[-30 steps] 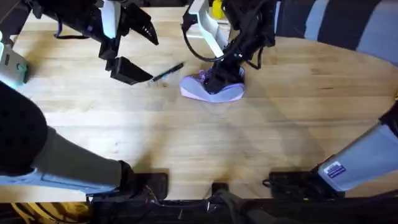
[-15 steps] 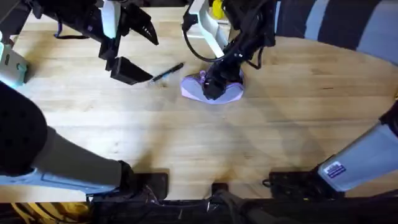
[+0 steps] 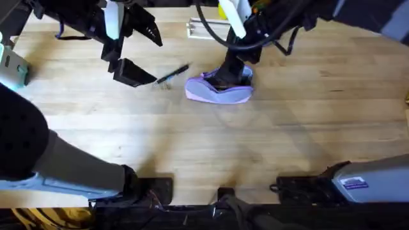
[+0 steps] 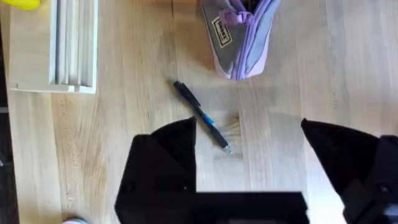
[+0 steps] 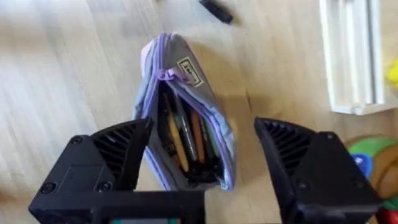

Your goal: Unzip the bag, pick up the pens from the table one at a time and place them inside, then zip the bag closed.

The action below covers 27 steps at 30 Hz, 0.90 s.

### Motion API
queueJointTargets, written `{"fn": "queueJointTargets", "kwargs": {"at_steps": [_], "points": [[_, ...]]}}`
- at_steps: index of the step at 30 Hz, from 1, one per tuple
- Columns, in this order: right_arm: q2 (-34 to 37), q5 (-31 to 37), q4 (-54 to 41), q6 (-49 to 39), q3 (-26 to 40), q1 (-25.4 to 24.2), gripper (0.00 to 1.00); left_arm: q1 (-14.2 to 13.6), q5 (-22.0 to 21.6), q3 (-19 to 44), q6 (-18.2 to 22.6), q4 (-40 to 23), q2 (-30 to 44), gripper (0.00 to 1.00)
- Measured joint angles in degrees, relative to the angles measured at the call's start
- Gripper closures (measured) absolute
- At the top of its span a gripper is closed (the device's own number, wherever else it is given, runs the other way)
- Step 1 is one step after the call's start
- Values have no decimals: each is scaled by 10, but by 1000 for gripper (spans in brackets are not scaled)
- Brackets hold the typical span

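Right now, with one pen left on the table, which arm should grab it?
Left, probably. The left end effector hangs open directly above the pen, which lies free on the table. The right end effector is open over the unzipped bag, farther from the pen.

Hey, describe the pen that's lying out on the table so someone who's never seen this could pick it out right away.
On the wooden table, find the lavender pouch, unzipped with pens inside. Just beside its end, below the left claw, one slim black pen with a blue band lies loose and slanted on the bare wood.
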Motion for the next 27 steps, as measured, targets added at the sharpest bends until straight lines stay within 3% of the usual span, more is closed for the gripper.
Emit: {"fn": "queueJointTargets", "kwargs": {"at_steps": [6,12,20,23,27], "points": [[-66,41,-1,31,2,-20,4,0,0,0,-5,1,0,8],[-114,53,-1,102,2,-71,4,-20,-17,0,-82,31,0,7],[-179,126,22,236,2,-151,4,-110,-149,0,-300,101,0,7],[-191,158,22,288,2,-173,4,-147,-174,0,-343,102,0,7],[-192,173,22,324,2,-177,4,-185,-185,0,-370,105,0,7]]}}
